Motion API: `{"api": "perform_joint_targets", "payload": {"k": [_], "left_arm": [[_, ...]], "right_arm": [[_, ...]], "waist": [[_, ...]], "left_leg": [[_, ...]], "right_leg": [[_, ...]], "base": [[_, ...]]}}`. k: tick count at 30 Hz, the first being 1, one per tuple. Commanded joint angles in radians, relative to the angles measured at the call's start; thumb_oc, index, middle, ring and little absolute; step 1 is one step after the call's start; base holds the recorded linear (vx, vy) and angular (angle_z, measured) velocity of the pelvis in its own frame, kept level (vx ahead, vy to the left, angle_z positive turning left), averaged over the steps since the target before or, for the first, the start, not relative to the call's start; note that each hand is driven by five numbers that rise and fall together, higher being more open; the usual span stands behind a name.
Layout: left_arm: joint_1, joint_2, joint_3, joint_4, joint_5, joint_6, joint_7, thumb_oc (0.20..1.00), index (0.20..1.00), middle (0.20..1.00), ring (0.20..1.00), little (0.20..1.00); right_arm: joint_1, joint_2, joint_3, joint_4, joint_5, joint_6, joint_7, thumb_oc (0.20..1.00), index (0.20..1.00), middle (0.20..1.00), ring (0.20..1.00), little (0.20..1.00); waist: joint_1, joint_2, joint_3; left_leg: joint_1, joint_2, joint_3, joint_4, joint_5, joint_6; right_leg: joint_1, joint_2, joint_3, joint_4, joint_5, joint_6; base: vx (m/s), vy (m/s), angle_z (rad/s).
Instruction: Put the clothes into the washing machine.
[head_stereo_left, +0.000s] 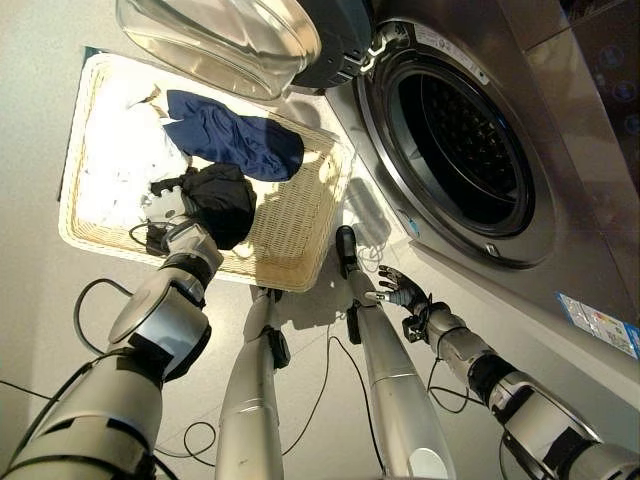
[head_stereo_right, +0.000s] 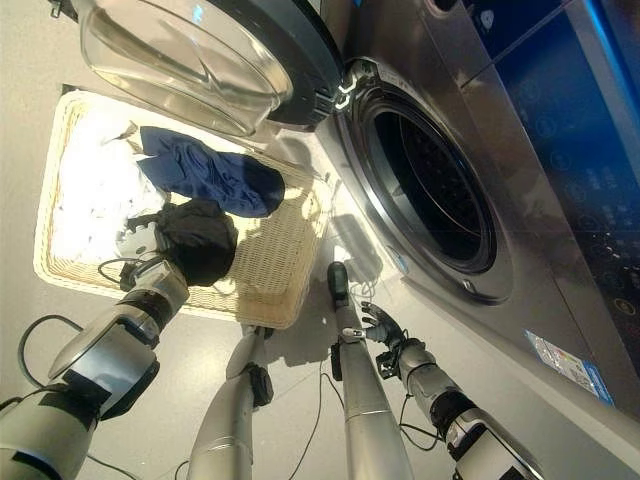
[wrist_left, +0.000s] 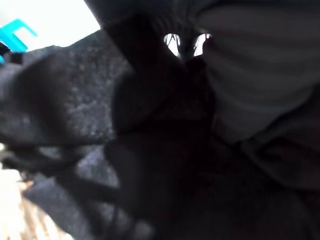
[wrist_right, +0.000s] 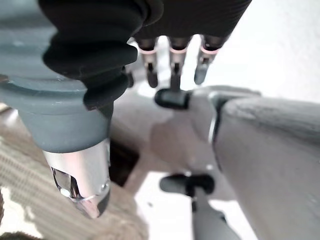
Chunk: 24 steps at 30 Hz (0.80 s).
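Observation:
A wicker basket (head_stereo_left: 292, 232) lies on the floor left of the washing machine (head_stereo_left: 545, 215). In it are white clothes (head_stereo_left: 120, 165), a dark blue garment (head_stereo_left: 235, 135) and a bunched black garment (head_stereo_left: 228, 200). My left hand (head_stereo_left: 166, 209) is down in the basket, against the left side of the black garment; dark cloth (wrist_left: 75, 110) lies right up against that wrist's camera. My right hand (head_stereo_left: 402, 293) hangs open and holds nothing, low in front of the machine, below the drum opening (head_stereo_left: 462, 150). The drum looks dark inside.
The machine's round glass door (head_stereo_left: 225, 38) stands swung open over the basket's far edge. A bare strip of grey floor (head_stereo_left: 40, 290) runs along the basket's left side and between basket and machine.

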Motion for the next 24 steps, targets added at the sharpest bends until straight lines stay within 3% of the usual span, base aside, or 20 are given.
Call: {"api": "perform_joint_targets", "payload": {"k": [1, 8, 14, 20, 24], "left_arm": [[0.085, -0.082, 0.102, -0.007, -0.223, -0.191, -0.120, 0.200, 0.200, 0.200, 0.200, 0.200], [0.133, -0.070, 0.152, -0.037, -0.279, -0.224, -0.101, 0.200, 0.200, 0.200, 0.200, 0.200], [0.219, -0.063, 0.242, -0.131, -0.582, -0.312, -0.148, 0.200, 0.200, 0.200, 0.200, 0.200], [0.378, -0.107, 0.304, -0.281, -0.778, -0.435, -0.199, 0.200, 0.200, 0.200, 0.200, 0.200], [0.469, -0.152, 0.307, -0.414, -0.884, -0.535, -0.307, 0.200, 0.200, 0.200, 0.200, 0.200]], "right_arm": [[0.034, 0.037, -0.004, -0.059, 0.012, -0.043, -0.026, 1.000, 1.000, 1.000, 1.000, 1.000], [0.003, 0.018, -0.044, -0.076, 0.040, -0.085, -0.027, 1.000, 1.000, 1.000, 1.000, 1.000], [0.000, 0.000, -0.078, -0.186, 0.064, -0.086, -0.031, 1.000, 1.000, 1.000, 1.000, 1.000], [0.009, 0.013, -0.085, -0.356, 0.019, -0.080, -0.098, 1.000, 1.000, 1.000, 1.000, 1.000], [0.015, 0.009, -0.101, -0.486, 0.015, -0.069, -0.125, 1.000, 1.000, 1.000, 1.000, 1.000]], "waist": [[-0.003, -0.091, 0.040], [0.023, -0.074, 0.040], [0.051, -0.052, 0.040], [0.082, -0.034, 0.040], [0.091, -0.021, 0.040]], "left_leg": [[-0.013, -0.074, 0.006, 0.083, -0.061, -0.029], [0.052, -0.056, 0.003, -0.009, -0.012, -0.051], [0.136, -0.035, 0.014, -0.120, 0.038, -0.070], [0.209, -0.016, 0.024, -0.185, 0.068, -0.080], [0.233, -0.015, 0.021, -0.164, 0.061, -0.077]], "right_leg": [[0.037, 0.041, -0.020, -0.168, 0.129, 0.050], [0.092, 0.043, -0.053, -0.211, 0.136, 0.051], [0.163, 0.046, -0.087, -0.248, 0.137, 0.056], [0.223, 0.050, -0.123, -0.226, 0.115, 0.060], [0.248, 0.045, -0.136, -0.188, 0.091, 0.058]], "base": [[-0.02, -0.019, 0.03], [-0.01, -0.013, 0.09], [-0.02, -0.034, 0.11], [-0.05, -0.036, 0.16], [-0.05, -0.008, 0.11]]}}
